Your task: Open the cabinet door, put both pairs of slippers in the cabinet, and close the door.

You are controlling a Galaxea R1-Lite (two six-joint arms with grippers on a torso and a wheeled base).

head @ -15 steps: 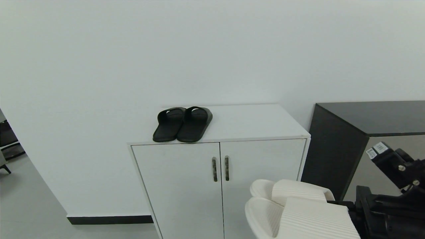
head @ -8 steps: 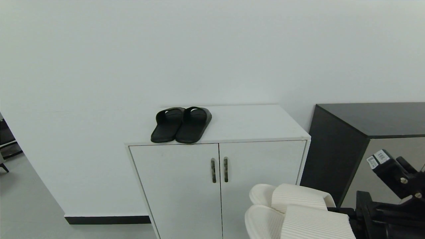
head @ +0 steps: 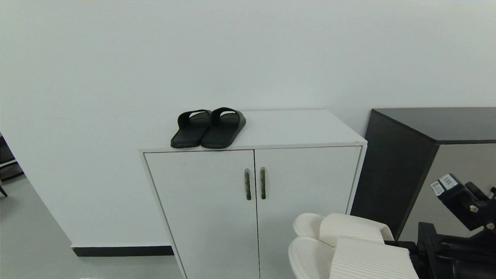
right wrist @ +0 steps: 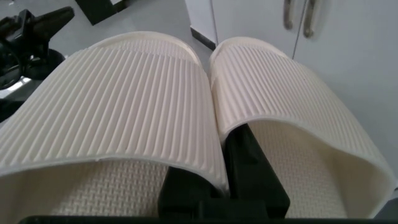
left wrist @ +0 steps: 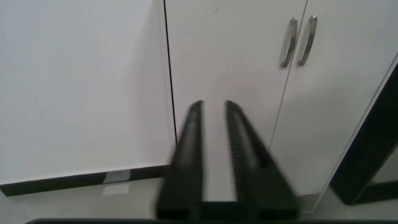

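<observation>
The white cabinet (head: 302, 128) stands against the wall with both doors shut, its two vertical handles (head: 255, 183) side by side at the centre seam. A pair of black slippers (head: 209, 128) lies on its top, near the left front edge. In front of the right door, low down, my right gripper (right wrist: 235, 155) is shut on the pair of white ribbed slippers (head: 348, 248), its fingers clamping the inner walls of the two slippers (right wrist: 143, 106). My left gripper (left wrist: 213, 115) hangs low before the left door (left wrist: 230, 56), its fingers narrowly open with nothing between them.
A black cabinet (head: 391, 166) stands right beside the white one on the right. Grey floor (head: 35, 252) lies open to the left, with a dark skirting strip (head: 124, 251) along the wall. A chair leg (head: 3, 190) shows at the far left edge.
The whole head picture has shifted, so the cabinet now sits higher in it; the camera moved. The white slippers stay in the right gripper, at about the same place in the picture.
</observation>
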